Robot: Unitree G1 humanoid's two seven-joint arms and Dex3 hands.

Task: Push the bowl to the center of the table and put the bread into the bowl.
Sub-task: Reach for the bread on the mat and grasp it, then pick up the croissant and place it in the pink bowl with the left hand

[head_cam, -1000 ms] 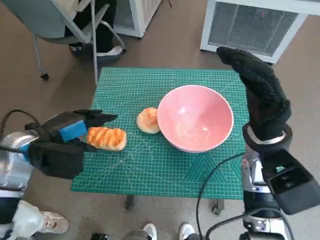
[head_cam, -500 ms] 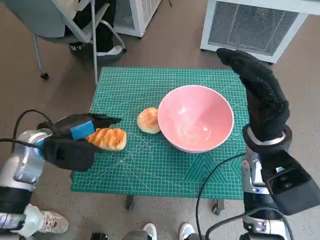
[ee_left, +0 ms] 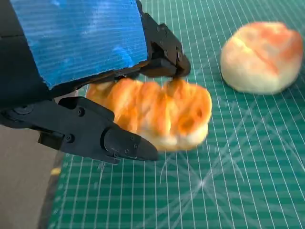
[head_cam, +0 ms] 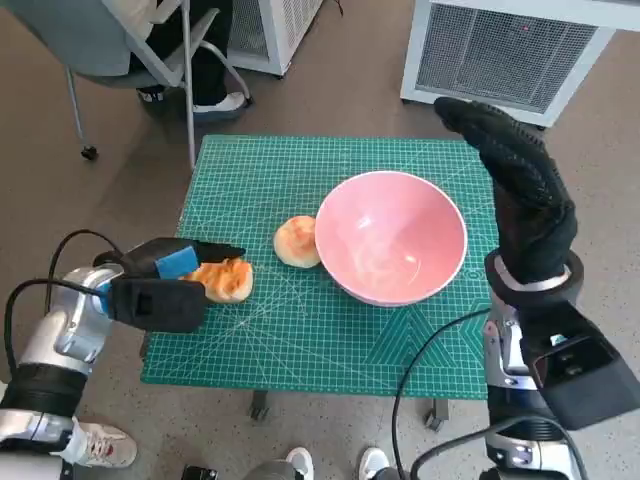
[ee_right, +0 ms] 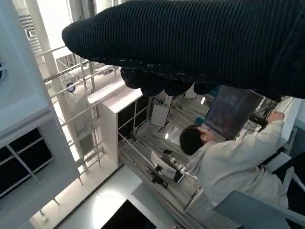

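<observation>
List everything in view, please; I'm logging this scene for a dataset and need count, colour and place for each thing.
Bowl: one, pink, near the mat's middle, slightly toward the robot's right.
Round bun: one, pale golden, against the bowl's rim on the left.
Long bread: one, orange-brown, ridged, near the mat's left edge, between the left hand's fingers.
Cutting mat: one, green, gridded, covering the table.
Chair: one, grey, beyond the table's left corner.
White units: two, on the floor beyond the table.
Person: one, pale top, seen in the right wrist view.
Left hand: black, blue-taped, around the long bread.
Right hand: black glove, raised at the mat's right edge.
</observation>
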